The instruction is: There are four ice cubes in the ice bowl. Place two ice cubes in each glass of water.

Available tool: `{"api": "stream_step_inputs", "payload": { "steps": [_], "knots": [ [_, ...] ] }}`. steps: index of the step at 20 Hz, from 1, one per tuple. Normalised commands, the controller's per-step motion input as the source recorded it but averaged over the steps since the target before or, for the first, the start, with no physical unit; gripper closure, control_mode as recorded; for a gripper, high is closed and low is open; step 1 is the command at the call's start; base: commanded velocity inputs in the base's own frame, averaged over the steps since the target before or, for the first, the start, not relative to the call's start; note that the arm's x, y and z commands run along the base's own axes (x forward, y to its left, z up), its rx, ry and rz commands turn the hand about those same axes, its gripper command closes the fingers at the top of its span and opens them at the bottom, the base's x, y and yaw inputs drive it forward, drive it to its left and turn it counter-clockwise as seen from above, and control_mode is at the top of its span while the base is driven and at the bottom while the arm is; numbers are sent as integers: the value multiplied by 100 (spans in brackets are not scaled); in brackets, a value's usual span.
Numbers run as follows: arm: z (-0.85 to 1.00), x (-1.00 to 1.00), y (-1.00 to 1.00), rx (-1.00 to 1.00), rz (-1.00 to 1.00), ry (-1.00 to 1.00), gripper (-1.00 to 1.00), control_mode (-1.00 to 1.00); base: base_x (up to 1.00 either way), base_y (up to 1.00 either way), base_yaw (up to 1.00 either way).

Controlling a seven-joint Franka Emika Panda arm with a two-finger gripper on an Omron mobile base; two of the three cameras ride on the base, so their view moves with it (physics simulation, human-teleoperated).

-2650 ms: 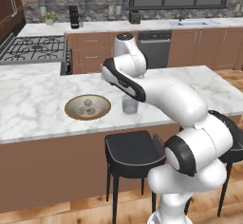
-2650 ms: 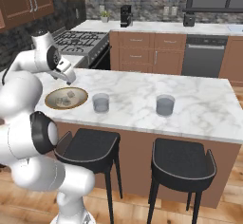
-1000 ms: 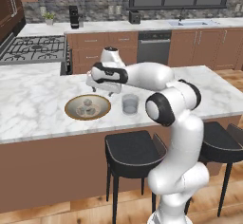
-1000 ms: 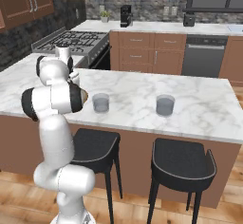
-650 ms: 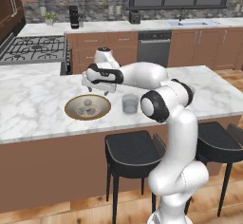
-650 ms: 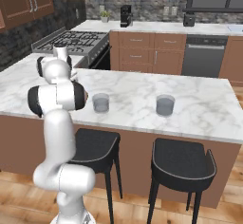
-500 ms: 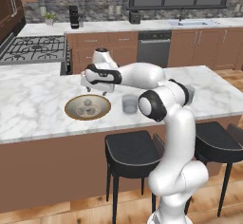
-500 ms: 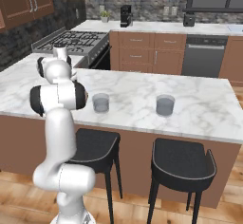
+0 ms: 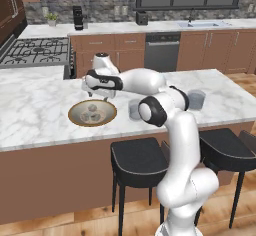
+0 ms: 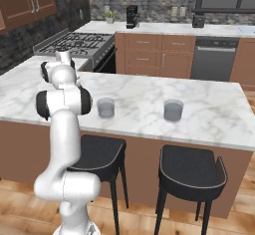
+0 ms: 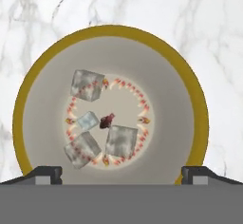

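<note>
End effector (image 11: 121, 171): fingers spread wide, holding nothing; now lower and directly over the ice bowl (image 9: 92, 113), versus beside it earlier.
Ice cubes (image 11: 121, 141): all four unmoved in the bowl.
Glasses (image 10: 105, 108) (image 10: 173, 110): unmoved on desk (image 10: 209, 114).

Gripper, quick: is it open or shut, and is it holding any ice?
Gripper: open, holding nothing, above the bowl with four cubes inside.
</note>
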Motion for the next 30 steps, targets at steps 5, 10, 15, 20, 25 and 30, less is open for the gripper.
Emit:
{"api": "stream_step_inputs", "payload": {
  "steps": [5,10,15,20,25,30],
  "knots": [
    [-17,20,5,0,-12,0,-100,-100,0,0,0],
    [-15,23,2,0,-10,0,-100,-100,0,0,0],
    [-19,22,6,1,-10,0,-100,-100,0,0,0],
    [-21,23,6,2,-9,1,-100,-100,0,0,0],
    [-21,27,9,3,-9,1,-100,-100,0,0,0],
    [-19,29,5,4,-3,7,-100,-100,0,0,0]
  ]
}}
